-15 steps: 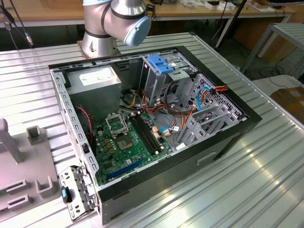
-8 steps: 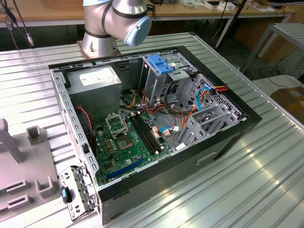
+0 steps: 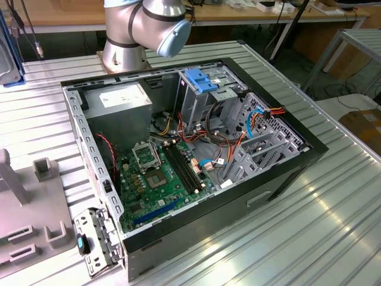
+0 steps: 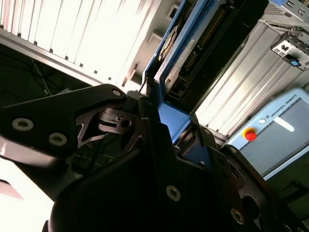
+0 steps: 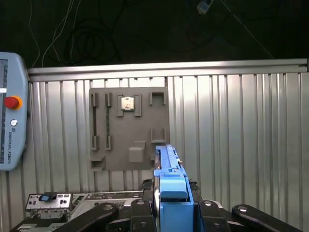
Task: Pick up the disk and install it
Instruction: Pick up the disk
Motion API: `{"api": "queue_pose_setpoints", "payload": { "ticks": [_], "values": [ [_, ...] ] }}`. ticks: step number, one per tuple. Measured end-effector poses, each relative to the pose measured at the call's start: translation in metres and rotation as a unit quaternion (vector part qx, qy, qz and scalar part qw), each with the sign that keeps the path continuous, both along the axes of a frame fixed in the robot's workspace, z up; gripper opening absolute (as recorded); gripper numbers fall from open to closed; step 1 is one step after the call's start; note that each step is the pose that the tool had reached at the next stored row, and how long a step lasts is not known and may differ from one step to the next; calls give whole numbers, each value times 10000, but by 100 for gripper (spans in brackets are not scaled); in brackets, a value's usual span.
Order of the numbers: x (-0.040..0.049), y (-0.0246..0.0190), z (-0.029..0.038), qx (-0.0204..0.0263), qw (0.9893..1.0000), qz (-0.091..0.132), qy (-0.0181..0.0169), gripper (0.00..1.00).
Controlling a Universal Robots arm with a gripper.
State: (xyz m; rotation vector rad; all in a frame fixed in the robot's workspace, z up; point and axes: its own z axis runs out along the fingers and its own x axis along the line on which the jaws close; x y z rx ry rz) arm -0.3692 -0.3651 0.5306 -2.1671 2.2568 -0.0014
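A ribbed metal bench (image 3: 333,196) carries the whole scene. An open black computer case (image 3: 280,190) lies on its side in the middle of the exterior view. Inside the case are a green motherboard (image 3: 161,185), bundles of coloured cables, and a tall silver drive cage (image 3: 199,104) topped by a blue latch (image 3: 202,80). The base of the grey arm (image 3: 140,24) stands on the bench just behind the case. On the exterior view's left, a flat grey fixture plate (image 3: 30,205) with raised blocks rests on the bench beside the case. In the first wrist view, a small square chip (image 5: 127,103) sits in one of the plate's pockets. A pale teach pendant (image 5: 9,121) with a red button (image 5: 11,102) lies at the bench's edge, well apart from the plate. The disk (image 5: 170,181) is outside the case, held in the gripper (image 5: 172,209) and clear of the bench. The first wrist view shows it edge-on, with its bright blue carrier frame facing the camera against the plate's edge and the bare ribs. In the second wrist view its grey body and blue frame (image 4: 190,53) reach out from the black gripper housing. The black fingers (image 5: 141,212) are clenched on the disk, one on each flat side, touching the blue frame.
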Motion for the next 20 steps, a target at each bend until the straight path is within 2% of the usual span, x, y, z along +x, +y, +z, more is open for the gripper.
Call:
{"api": "queue_pose_setpoints", "payload": {
  "ticks": [8,13,20],
  "values": [
    [281,0,0,0,10000,0,0,37],
    [528,0,-1,0,10000,0,0,37],
    [737,0,-2,0,10000,0,0,37]
  ]
}}
